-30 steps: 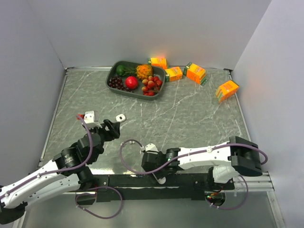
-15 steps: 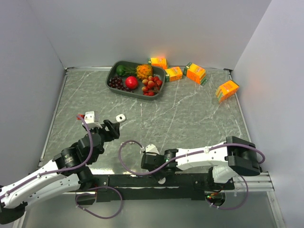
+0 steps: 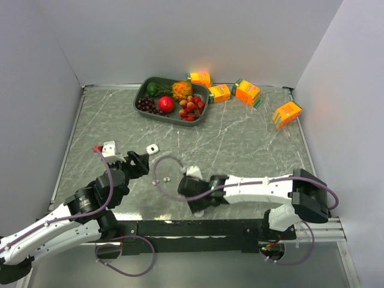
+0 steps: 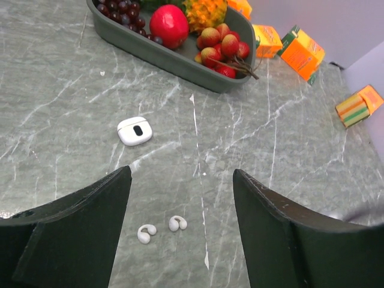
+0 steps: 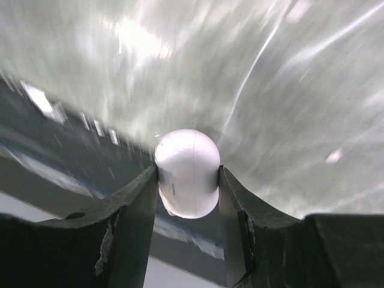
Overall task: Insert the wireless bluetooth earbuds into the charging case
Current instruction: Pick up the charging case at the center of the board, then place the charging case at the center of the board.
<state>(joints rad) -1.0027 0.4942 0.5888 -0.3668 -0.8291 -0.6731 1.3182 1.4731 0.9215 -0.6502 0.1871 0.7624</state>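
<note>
From where I stand, the right gripper (image 5: 188,175) pinches a rounded white case (image 5: 187,162) near the table's (image 4: 300,150) front edge, while the left gripper (image 4: 182,198) hangs spread wide above two bean-like earbuds (image 4: 146,233) lying side by side, a second white case (image 4: 134,131) just beyond them.

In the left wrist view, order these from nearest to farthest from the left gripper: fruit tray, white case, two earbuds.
1. Two earbuds, seen between the left gripper's fingers.
2. White case, ahead, slightly left.
3. Fruit tray, at the back.
</note>
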